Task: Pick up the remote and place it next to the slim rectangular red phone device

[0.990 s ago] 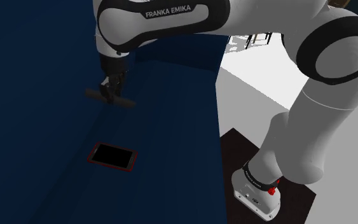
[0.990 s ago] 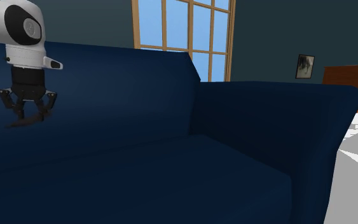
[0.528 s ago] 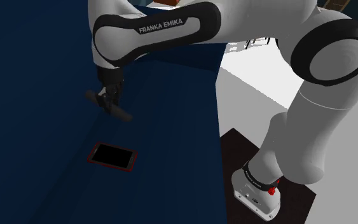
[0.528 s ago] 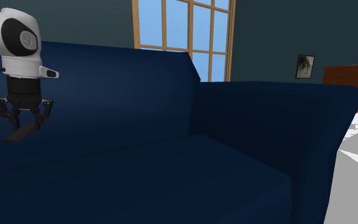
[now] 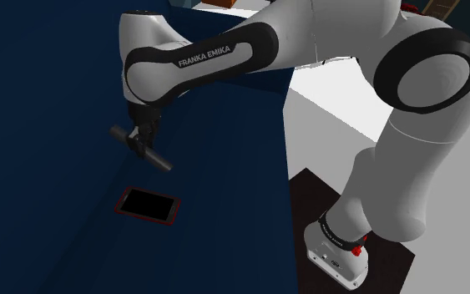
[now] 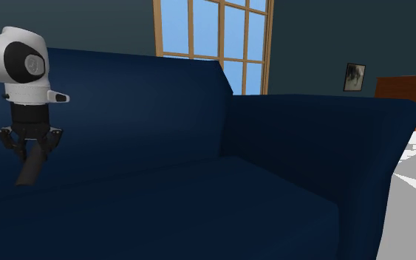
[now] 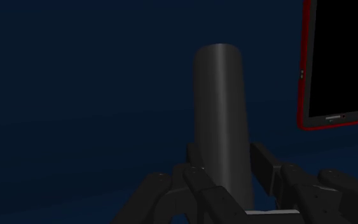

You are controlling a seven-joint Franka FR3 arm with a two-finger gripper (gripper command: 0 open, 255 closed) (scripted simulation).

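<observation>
Shoulder view, left of centre: the hand (image 5: 144, 139) was clenched on the dark grey remote (image 5: 161, 159), which hung tilted in the air over the navy sofa seat (image 5: 233, 184). The red-edged phone (image 5: 148, 205) lay flat on the seat just below it in the frame. In the wrist view the remote (image 7: 219, 114) jutted out between the fingers (image 7: 264, 164), with the phone (image 7: 336, 63) beside it, apart.

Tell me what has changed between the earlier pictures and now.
The gripper, jaws clamped on the dark remote throughout, has sunk a little toward the blue sofa seat and twisted, so the remote swung from lying across the shoulder view to slanting down to its right. The red-edged phone stayed where it lay.
</observation>
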